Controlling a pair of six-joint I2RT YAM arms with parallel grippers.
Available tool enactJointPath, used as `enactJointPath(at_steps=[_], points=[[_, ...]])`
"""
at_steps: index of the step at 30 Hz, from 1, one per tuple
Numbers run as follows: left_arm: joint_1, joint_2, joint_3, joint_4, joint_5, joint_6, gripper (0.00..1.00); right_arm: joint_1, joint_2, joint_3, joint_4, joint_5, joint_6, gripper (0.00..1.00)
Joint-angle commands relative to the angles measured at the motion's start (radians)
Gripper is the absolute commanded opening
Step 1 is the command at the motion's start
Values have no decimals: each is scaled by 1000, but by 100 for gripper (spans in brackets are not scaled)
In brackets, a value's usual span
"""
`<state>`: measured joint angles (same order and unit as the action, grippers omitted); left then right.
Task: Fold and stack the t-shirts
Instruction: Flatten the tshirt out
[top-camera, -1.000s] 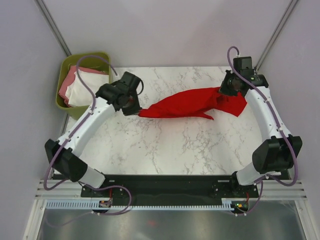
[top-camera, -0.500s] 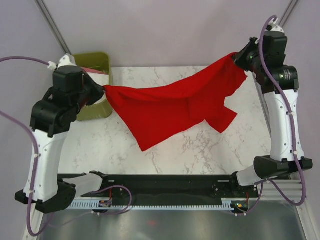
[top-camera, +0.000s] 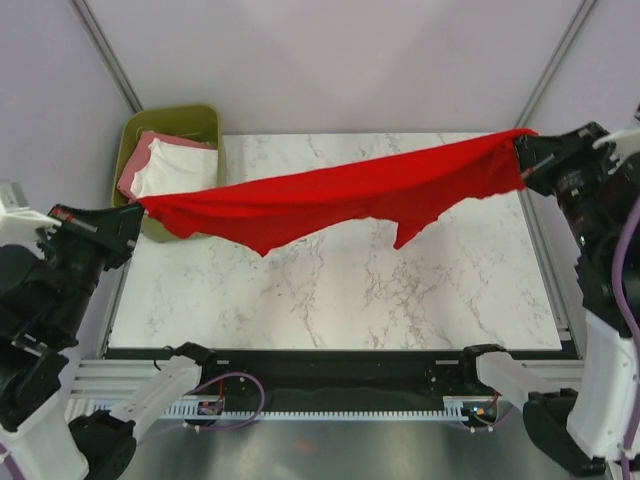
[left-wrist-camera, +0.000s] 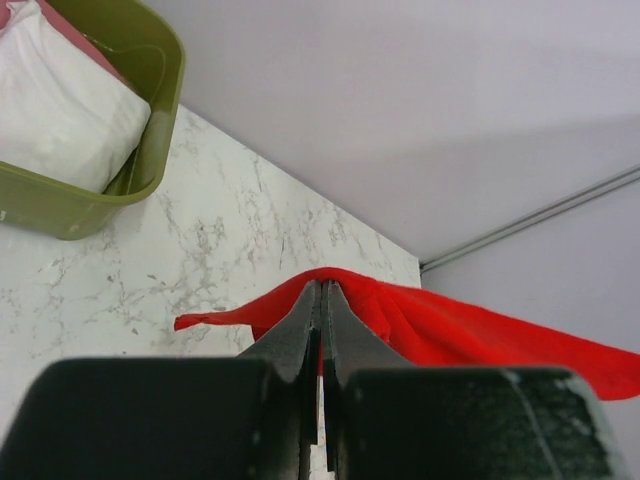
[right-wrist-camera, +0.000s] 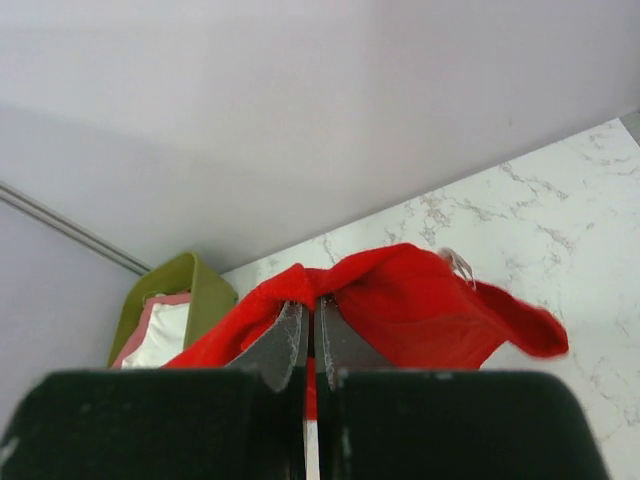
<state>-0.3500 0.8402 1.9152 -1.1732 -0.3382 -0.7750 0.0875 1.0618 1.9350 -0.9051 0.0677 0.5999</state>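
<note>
The red t-shirt (top-camera: 340, 195) hangs stretched in the air across the marble table, held at both ends. My left gripper (top-camera: 140, 207) is shut on its left end, high above the table's left edge; it also shows in the left wrist view (left-wrist-camera: 323, 287). My right gripper (top-camera: 520, 140) is shut on its right end, high at the far right, and shows in the right wrist view (right-wrist-camera: 311, 300). The red cloth (right-wrist-camera: 420, 310) drapes over those fingers, its white neck label (right-wrist-camera: 457, 264) showing. The white t-shirt (top-camera: 185, 170) and the pink t-shirt (top-camera: 132, 170) lie in the bin.
The olive-green bin (top-camera: 210, 125) stands at the table's far left corner, and also shows in the left wrist view (left-wrist-camera: 150, 60). The marble table top (top-camera: 340, 290) lies below the shirt. Grey walls and metal frame posts (top-camera: 105, 50) enclose the back.
Both arms have risen and swung outward. The red shirt was lifted off the table and pulled out from a sagging drape into a long taut band.
</note>
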Motion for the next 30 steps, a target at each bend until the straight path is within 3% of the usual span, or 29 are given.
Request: enactJointPath(at_steps=[1,9,17,19,21,22,25,30], points=[[3,-1,-44,30,-2,-32,2,-2,-68,-22,29,26,35,0],[5,77,-295,102,-50,-113,2,-2,122,-177,-6,-66,75,1],[31,244,-651,387,31,-119,2,-2,352,-464,129,-79,86,17],[43,313,-720,446,53,-119,2,-2,427,-470,156,-53,68,46],[77,370,-742,512,99,-104,2,0,478,-464,173,-16,46,68],[86,431,-736,523,103,-96,2,-3,487,-462,172,-8,38,70],[106,523,-668,535,102,-61,2,-3,478,-500,160,-22,12,71],[146,654,-562,534,103,-14,2,-3,350,-713,124,-116,15,62]])
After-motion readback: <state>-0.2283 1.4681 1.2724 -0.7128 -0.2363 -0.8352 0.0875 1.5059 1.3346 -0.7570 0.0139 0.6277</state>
